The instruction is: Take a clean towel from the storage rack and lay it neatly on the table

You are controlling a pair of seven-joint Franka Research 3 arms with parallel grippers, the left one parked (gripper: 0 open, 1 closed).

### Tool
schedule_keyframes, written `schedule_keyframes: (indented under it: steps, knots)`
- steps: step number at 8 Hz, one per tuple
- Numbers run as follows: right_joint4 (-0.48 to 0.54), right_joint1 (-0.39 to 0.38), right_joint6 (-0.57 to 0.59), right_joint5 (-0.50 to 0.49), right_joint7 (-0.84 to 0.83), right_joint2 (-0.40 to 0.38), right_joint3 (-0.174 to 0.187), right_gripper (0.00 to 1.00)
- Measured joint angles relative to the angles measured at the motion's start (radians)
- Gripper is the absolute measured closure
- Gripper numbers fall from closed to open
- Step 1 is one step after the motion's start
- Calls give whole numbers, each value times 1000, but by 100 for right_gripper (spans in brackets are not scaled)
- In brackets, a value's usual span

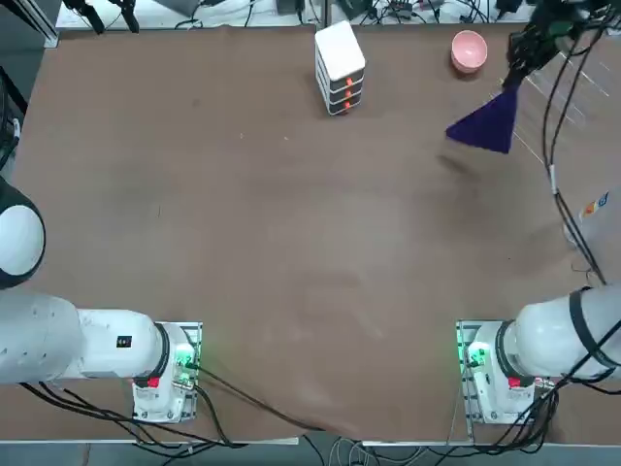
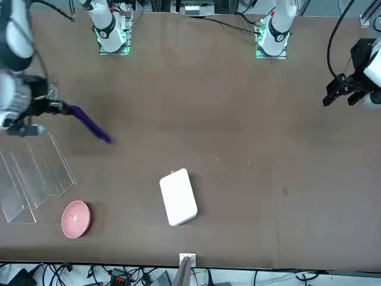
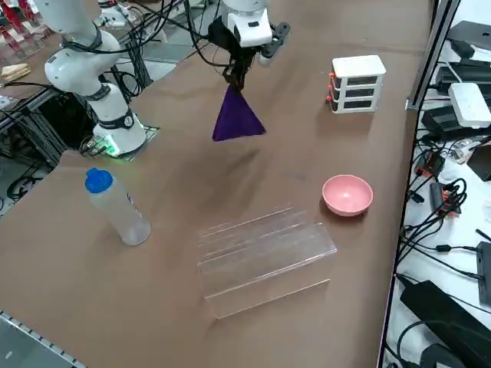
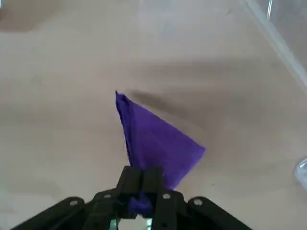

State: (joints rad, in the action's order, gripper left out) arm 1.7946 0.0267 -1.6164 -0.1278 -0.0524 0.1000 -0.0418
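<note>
One pink bowl (image 3: 347, 195) sits near the seemingly clear rack (image 3: 265, 261).

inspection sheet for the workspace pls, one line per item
surface: large flat matte brown tabletop
job's things: deep purple soft cloth towel hangs in a fold above the tabletop, not laid down; clear see-through plastic rack on the tabletop
clutter: pink round bowl, white box-shaped drawer unit with orange marks, translucent bottle with blue cap
grippers: black two-finger right gripper, shut on the towel, held above the tabletop
cables: black cables along the right arm; more beyond the table's edge
surroundings: electronics beyond the table; people: nothing seen
</note>
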Motion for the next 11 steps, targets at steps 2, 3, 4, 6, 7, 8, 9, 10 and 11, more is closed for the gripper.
schedule_keyframes:
  steps: [2, 3, 4, 6, 7, 8, 9, 10, 11]
  knots:
    - [76, -148, -62, -36, -156, -15, -2, 96]
    - [116, -213, -110, -72, -221, -15, -3, 96]
    - [147, -256, -152, -112, -278, -15, -3, 96]
    - [179, -307, -209, -177, -377, -16, -2, 96]
    - [195, -313, -221, -196, -396, -15, -1, 96]
    - [215, -310, -240, -204, -400, -11, 8, 96]
    - [237, -292, -273, -205, -401, 8, 22, 96]
    - [251, -252, -324, -205, -381, 52, 29, 96]
    - [253, -197, -378, -205, -325, 108, 34, 96]
